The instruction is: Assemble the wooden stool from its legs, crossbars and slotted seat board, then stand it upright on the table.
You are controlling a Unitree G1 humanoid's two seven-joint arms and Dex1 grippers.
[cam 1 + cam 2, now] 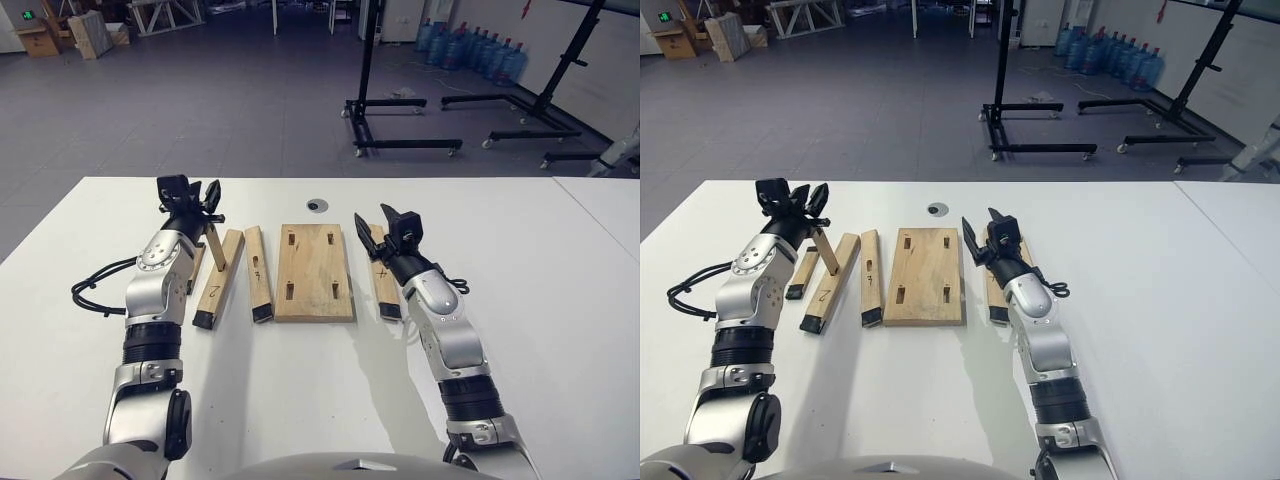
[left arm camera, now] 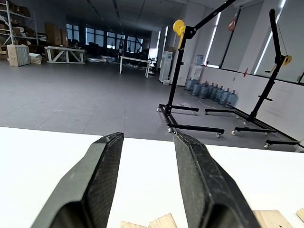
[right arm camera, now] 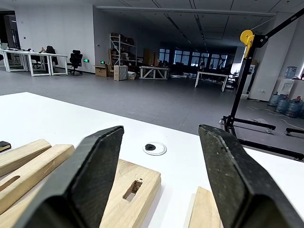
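The wooden parts lie in a row across the middle of the white tabletop point(image 1: 540, 300), closer to its far edge than its near one. The flat, pale wooden seat board point(image 1: 314, 272) with four slots sits at the centre of the row. It is just this side of a small round grey grommet point(image 1: 318, 204) set into the tabletop by the far edge.

Toward the left edge from the board, two long square wooden legs with black end caps lie side by side, a little apart: the inner leg point(image 1: 258, 270) and the outer leg point(image 1: 218, 280). A shorter wooden piece point(image 1: 800, 273) lies further toward that edge, partly hidden by the left arm.

A thin wooden crossbar point(image 1: 215, 248) stands tilted, with its lower end in the outer leg and its upper end under the left tool point(image 1: 190, 197). That tool's two black fingers are spread apart with nothing between the tips. I cannot tell whether the crossbar leans on it.

On the board's other side another wooden leg point(image 1: 386, 298) lies just beside its edge. The right tool point(image 1: 377, 224) hangs over that leg's far end with its fingers wide apart, gripping nothing. A black cable point(image 1: 95, 290) loops out from the left arm, above the tabletop near the left edge.
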